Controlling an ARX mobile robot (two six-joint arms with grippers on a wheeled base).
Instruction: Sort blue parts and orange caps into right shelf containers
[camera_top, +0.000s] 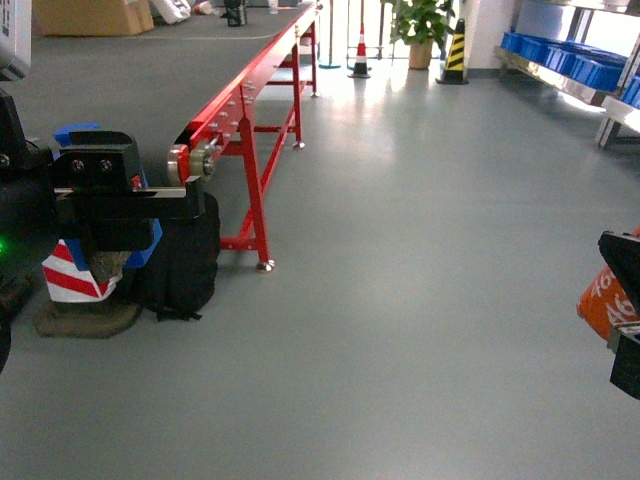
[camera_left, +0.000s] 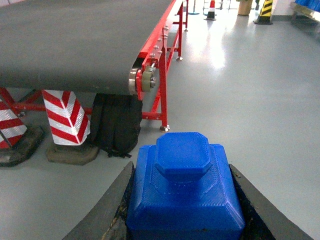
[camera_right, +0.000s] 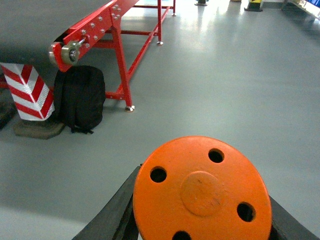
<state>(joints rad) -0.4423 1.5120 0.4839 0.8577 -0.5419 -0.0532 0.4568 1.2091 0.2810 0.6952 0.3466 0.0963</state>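
1. Here the left gripper (camera_left: 185, 220) has its jaws clamped on a blue part (camera_left: 185, 192), a blocky piece with a raised octagonal top, seen filling the lower middle of the left wrist view between two dark fingers (camera_left: 107, 210).
2. In the head view the left gripper (camera_top: 105, 190) sits at the left edge, level with the end of the conveyor, and only slivers of the blue part (camera_top: 76, 131) show above and beside it.
3. The right gripper (camera_right: 202, 220) has its jaws clamped on an orange cap (camera_right: 202, 192), whose flat top shows small round holes around a raised centre.
4. In the head view that orange cap (camera_top: 605, 298) peeks in at the right edge with white print on its side, held between the dark fingers of the right gripper (camera_top: 622, 305).
5. A long red-framed conveyor (camera_top: 250, 90) with a dark belt runs away along the left of the room.
6. A black backpack (camera_top: 180, 255) leans beside its nearest leg, next to a red-and-white striped post (camera_top: 72, 275) on a worn base.
7. The blue shelf containers (camera_top: 575, 58) stand on a metal rack at the far right, well apart from both grippers across the grey floor (camera_top: 420, 280).
8. A potted plant (camera_top: 420, 25) and striped cones stand at the far wall.
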